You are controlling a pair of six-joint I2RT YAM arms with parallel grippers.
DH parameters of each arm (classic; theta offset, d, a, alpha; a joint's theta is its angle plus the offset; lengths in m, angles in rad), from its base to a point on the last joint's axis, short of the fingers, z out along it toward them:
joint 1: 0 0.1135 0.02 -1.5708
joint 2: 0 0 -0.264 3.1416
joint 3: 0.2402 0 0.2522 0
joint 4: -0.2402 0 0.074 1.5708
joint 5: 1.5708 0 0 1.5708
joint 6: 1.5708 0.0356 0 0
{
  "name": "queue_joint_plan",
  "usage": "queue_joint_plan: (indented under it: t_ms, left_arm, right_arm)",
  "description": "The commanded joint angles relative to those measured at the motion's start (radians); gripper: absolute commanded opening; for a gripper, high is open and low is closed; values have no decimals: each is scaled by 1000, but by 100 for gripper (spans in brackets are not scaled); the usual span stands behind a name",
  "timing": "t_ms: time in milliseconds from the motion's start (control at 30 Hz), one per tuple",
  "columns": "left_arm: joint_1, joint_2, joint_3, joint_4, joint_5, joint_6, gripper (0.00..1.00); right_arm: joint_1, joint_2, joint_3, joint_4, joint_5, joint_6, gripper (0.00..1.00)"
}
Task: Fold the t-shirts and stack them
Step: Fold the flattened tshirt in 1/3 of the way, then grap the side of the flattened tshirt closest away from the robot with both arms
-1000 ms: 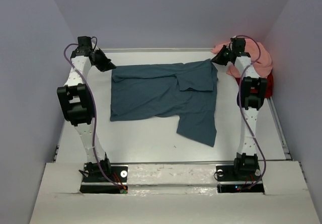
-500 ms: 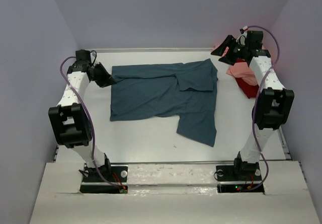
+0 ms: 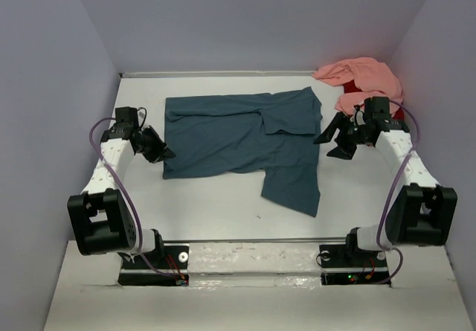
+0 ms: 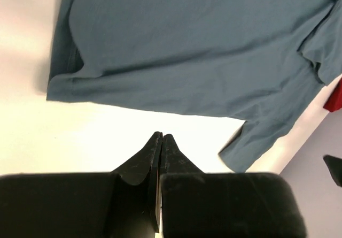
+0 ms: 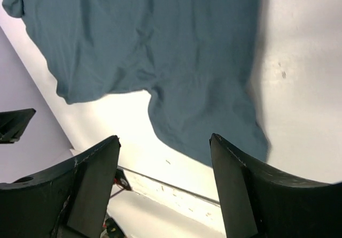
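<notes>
The dark teal-blue t-shirt (image 3: 238, 137) lies spread flat mid-table, one sleeve folded onto its back right part and a flap reaching toward the near side. The left wrist view looks down on this shirt (image 4: 187, 45), and so does the right wrist view (image 5: 160, 51). My left gripper (image 3: 165, 152) hovers just off the shirt's left edge, shut with nothing in it (image 4: 161, 136). My right gripper (image 3: 331, 141) hangs beside the shirt's right edge, open and empty (image 5: 163, 139). The salmon pink t-shirt (image 3: 361, 74) is heaped in the back right corner. A bit of the red t-shirt (image 3: 349, 87) shows under it.
Lilac walls close in the table on the left, back and right. A metal rail (image 3: 253, 239) runs along the near edge in front of the arm bases. Bare white table surface (image 3: 216, 204) lies between the teal shirt and that rail.
Both arms have swung from the shirt's back corners toward the near side. The right gripper has opened and left the shirt's back right corner. The teal shirt lies as before.
</notes>
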Motion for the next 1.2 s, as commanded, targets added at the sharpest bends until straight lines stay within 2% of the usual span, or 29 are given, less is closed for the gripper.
queue_joint_plan:
  t_ms: [0, 267, 433, 600, 967, 1167]
  left_arm:
    - [-7, -75, -53, -33, -45, -10, 12]
    - [-10, -145, -149, -84, -148, 4, 20]
    - [-12, -129, -165, -115, -275, 17, 38]
    - [-12, -75, -158, -78, -323, -10, 48]
    - [-12, 80, -143, 118, -305, -50, 49]
    - [-12, 138, -101, 140, -341, -29, 49]
  right_arm:
    - [10, -126, -57, -131, 103, -31, 74]
    - [76, -329, -236, -275, 195, -20, 73]
    - [114, -412, -270, -334, 222, 7, 74]
    - [134, -458, -284, -366, 232, 24, 76]
    - [134, -484, -277, -400, 215, 20, 76]
    - [134, -495, -301, -412, 235, 38, 77]
